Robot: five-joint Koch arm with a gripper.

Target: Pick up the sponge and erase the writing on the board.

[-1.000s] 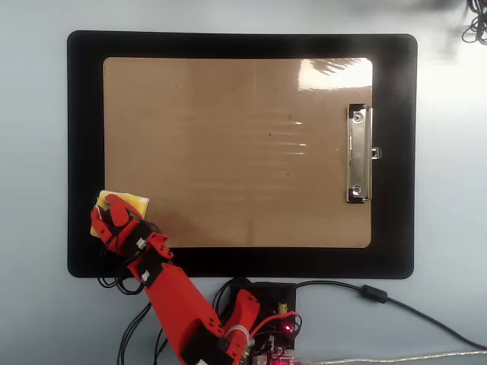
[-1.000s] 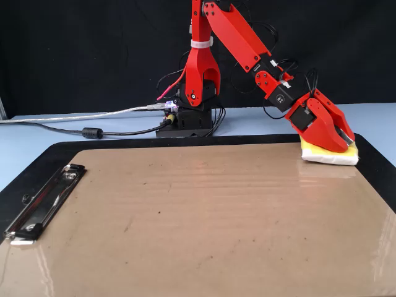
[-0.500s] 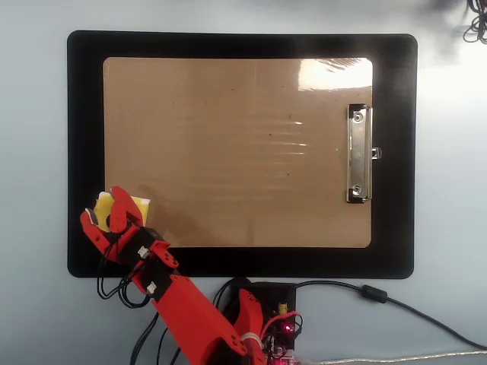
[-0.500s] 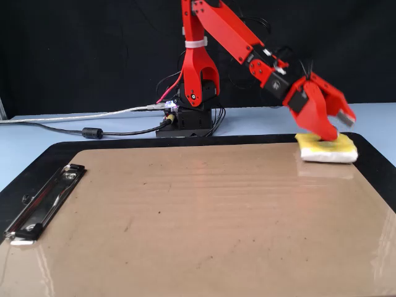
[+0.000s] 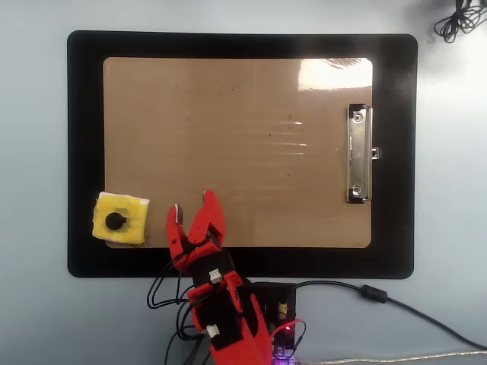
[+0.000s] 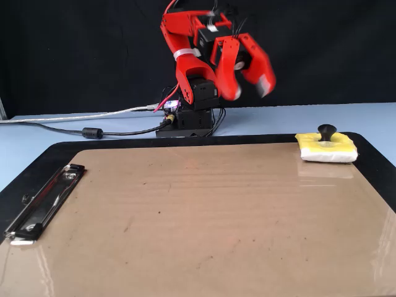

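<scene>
The sponge [image 5: 120,221] lies flat on the corner of the board [image 5: 237,152] farthest from the clip [image 5: 359,153]. The gripper [image 5: 192,208] hangs released and empty, apart from the sponge; no writing shows.

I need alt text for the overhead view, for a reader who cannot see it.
A red robot arm's open gripper hovers over the lower edge of a tan board lying on a black mat. A yellow sponge with a black knob sits at the board's lower left corner, untouched. No writing shows.
</scene>
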